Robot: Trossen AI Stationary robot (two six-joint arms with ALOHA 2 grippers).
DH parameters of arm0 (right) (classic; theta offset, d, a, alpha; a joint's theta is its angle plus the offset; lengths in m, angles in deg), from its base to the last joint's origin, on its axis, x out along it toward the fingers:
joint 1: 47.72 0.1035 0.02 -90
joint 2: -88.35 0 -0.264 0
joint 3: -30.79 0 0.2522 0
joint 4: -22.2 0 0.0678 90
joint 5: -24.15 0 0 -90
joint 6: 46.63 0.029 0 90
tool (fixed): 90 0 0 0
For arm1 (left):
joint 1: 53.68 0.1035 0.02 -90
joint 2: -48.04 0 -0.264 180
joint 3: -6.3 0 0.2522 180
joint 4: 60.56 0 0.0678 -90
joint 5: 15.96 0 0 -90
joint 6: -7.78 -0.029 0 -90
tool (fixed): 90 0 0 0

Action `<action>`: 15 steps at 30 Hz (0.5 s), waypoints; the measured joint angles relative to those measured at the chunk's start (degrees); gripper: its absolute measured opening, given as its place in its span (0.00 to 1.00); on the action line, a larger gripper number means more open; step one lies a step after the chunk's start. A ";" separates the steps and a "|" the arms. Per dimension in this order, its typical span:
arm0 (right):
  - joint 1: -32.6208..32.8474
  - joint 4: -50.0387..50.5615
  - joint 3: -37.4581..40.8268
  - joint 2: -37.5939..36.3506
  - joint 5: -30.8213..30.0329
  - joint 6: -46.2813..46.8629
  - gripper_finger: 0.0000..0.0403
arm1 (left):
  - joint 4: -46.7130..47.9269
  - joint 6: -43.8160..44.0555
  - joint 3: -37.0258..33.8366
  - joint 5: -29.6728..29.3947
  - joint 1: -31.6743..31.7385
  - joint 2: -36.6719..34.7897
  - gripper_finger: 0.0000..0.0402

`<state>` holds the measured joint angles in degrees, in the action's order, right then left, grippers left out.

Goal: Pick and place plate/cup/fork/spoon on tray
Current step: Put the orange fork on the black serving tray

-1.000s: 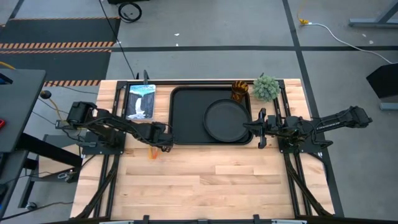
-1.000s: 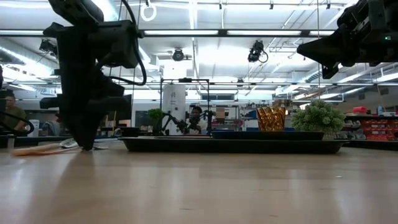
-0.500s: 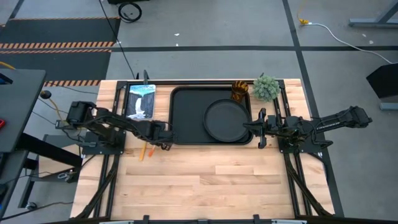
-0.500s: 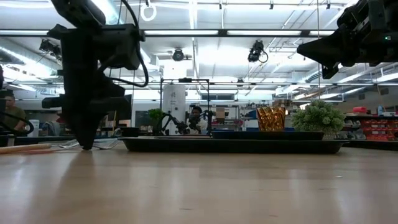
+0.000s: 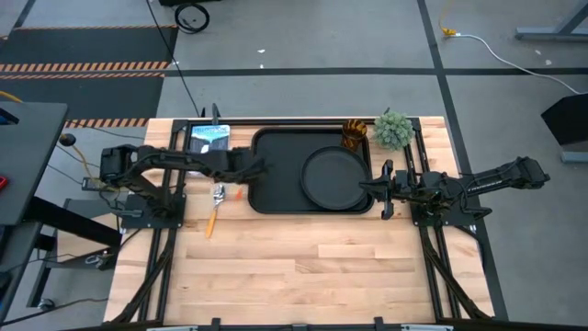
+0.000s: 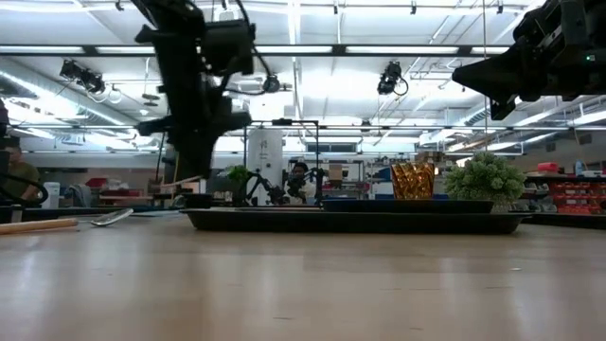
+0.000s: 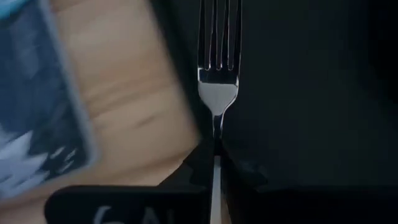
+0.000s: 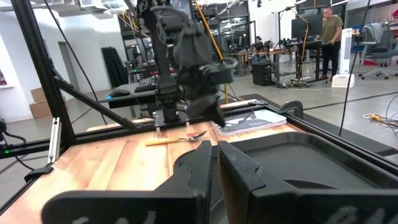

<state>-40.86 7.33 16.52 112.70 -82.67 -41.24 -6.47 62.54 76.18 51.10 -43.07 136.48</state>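
My left gripper (image 5: 258,168) is shut on the fork (image 7: 217,93) above the left rim of the black tray (image 5: 276,198). The fork's silver tines point out over the tray. The spoon (image 5: 215,209) lies flat on the wood left of the tray, its bowl toward the far edge. The round black plate (image 5: 335,177) lies in the tray's right half. The amber cup (image 5: 355,135) stands at the tray's far right corner; whether it is on the tray I cannot tell. My right gripper (image 5: 382,188) is shut and empty at the tray's right rim. My left gripper pinches the fork's thin silver neck (image 7: 216,138), just behind the tines, between its two fingers. The fingers point down, and the fork lies level across them. The fork is lifted clear of the table and the tray. The handle's orange end shows on the near side of the gripper.
A flat picture card (image 5: 208,147) lies at the far left, beside the tray. A small green potted plant (image 5: 393,129) stands at the far right corner. Bare wood fills the near half of the table (image 5: 303,267).
My left gripper has risen from the table beside the spoon and gone toward the far edge and right, to the tray's left rim, carrying the fork lifted clear. The spoon has slid a little toward the table's left and lies uncovered.
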 joint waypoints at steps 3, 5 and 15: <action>0.01 0.00 0.00 0.00 0.00 0.01 0.08 | -7.34 1.38 0.04 0.03 0.97 0.04 0.06; 0.00 -0.01 -0.01 -0.01 -0.02 0.02 0.08 | -12.80 1.91 -0.31 0.88 1.25 0.04 0.06; 0.00 0.00 -0.01 0.01 0.00 0.00 0.08 | -28.18 7.56 -0.39 2.10 -0.52 3.83 0.05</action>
<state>-40.86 7.33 16.50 112.71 -82.67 -41.24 -34.66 70.11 75.78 53.20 -43.59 140.31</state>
